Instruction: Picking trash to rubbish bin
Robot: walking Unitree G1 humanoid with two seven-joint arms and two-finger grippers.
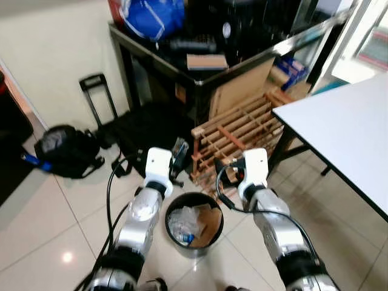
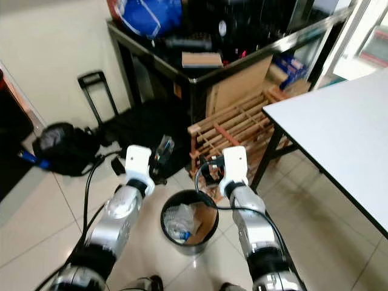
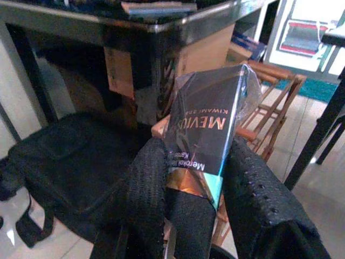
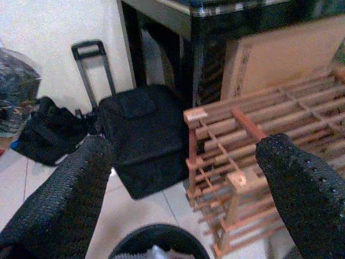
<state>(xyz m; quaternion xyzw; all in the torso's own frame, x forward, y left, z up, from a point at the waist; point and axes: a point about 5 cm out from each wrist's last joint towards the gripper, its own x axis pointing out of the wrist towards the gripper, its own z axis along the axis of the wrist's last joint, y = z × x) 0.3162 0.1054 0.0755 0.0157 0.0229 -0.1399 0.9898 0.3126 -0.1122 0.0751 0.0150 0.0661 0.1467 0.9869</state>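
A round black rubbish bin (image 1: 193, 220) stands on the tiled floor between my arms, with crumpled plastic and a piece of cardboard inside. My left gripper (image 1: 179, 156) is shut on a dark cigarette pack (image 3: 207, 129) in clear wrap, held just above and behind the bin's far left rim. The pack (image 1: 179, 149) sticks up from the black fingers (image 3: 145, 199). My right gripper (image 1: 222, 168) is open and holds nothing; it hovers past the bin's far right rim, in front of a wooden rack (image 1: 239, 130).
A dark table (image 1: 200, 63) loaded with bags and boxes stands behind the rack. A black trolley case (image 1: 145, 130) and a black backpack (image 1: 65, 150) lie on the floor at left. A white table (image 1: 348, 130) reaches in from the right.
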